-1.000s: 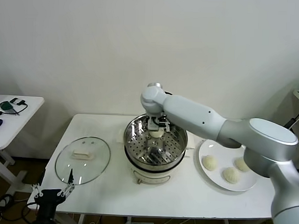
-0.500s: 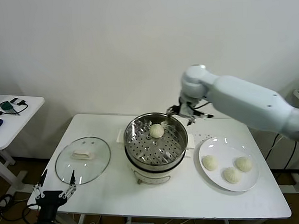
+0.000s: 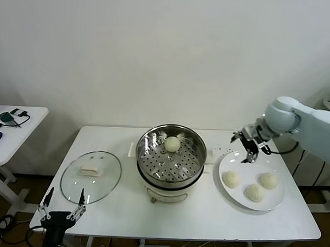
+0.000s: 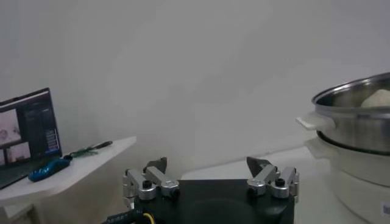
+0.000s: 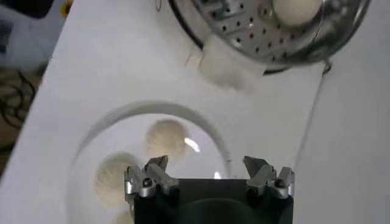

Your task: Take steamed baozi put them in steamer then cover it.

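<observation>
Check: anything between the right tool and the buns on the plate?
Nothing visible. The right tool hangs open above the plate's far rim, and the three buns lie uncovered below it. The pot with one bun inside stands off to the side, the lid beyond it.

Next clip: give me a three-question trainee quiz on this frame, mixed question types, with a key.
1. How many baozi lie inside the steamer?
2. True or false: the cover sits on the steamer.
3. Where does the right gripper hang? A) over the cover B) above the far edge of the plate C) inside the steamer

Key:
1. One baozi; three more lie on the plate.
2. False; it rests on the table to the steamer's left.
3. B, open.
</observation>
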Robot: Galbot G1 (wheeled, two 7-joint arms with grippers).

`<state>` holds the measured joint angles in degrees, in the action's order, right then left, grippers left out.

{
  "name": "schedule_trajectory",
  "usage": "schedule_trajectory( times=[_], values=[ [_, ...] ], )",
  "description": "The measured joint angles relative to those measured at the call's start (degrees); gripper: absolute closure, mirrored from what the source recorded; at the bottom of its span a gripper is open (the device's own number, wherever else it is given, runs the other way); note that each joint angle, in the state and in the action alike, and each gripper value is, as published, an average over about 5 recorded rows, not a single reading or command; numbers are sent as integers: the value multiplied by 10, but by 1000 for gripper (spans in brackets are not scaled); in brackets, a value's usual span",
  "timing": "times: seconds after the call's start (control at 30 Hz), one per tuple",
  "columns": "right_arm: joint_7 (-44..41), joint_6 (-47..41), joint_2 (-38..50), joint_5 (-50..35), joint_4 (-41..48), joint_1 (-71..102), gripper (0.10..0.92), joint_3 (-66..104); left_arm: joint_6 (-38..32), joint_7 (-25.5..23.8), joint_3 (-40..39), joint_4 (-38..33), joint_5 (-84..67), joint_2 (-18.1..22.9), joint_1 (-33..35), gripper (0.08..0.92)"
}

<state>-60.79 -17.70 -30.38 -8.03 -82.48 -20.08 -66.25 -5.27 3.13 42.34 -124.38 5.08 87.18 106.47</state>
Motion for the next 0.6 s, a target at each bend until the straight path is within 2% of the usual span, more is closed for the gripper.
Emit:
schedule_trajectory(
  times=[0.3, 0.6],
  values=[
    [0, -25, -32, 6, 77, 128, 203, 98, 0, 0, 5, 0, -4, -3, -2, 177],
    [-4, -21, -95, 14, 161, 183, 203, 158, -2, 0, 9, 9, -3, -4, -1, 177]
  ],
)
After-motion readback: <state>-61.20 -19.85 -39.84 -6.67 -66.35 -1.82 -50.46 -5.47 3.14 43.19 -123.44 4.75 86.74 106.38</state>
